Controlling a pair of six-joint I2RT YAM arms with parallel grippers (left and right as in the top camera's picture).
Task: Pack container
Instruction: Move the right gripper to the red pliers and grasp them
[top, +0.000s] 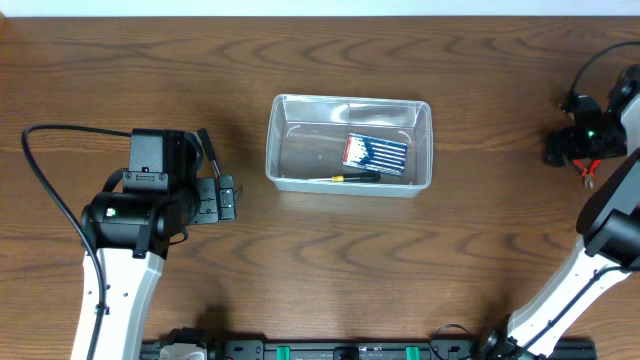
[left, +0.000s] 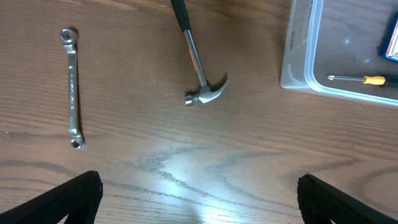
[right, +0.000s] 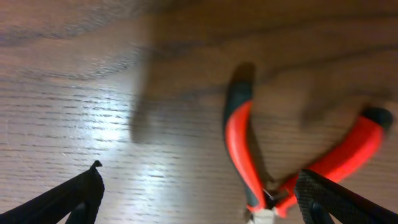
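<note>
The clear plastic container (top: 349, 145) stands at the table's middle. It holds a blue box with white stripes (top: 376, 153) and a yellow-handled screwdriver (top: 355, 177); its corner shows in the left wrist view (left: 297, 62). My left gripper (top: 222, 198) is open and empty, left of the container. A claw hammer (left: 198, 62) and a silver wrench (left: 73, 87) lie on the wood ahead of it. My right gripper (top: 583, 160) is open at the far right, low over red-handled pliers (right: 249, 155) that lie between its fingers, near the right one.
The hammer's black handle (top: 210, 150) shows beside my left arm in the overhead view. The right arm's body stands along the table's right edge. A black rail runs along the front edge (top: 350, 350).
</note>
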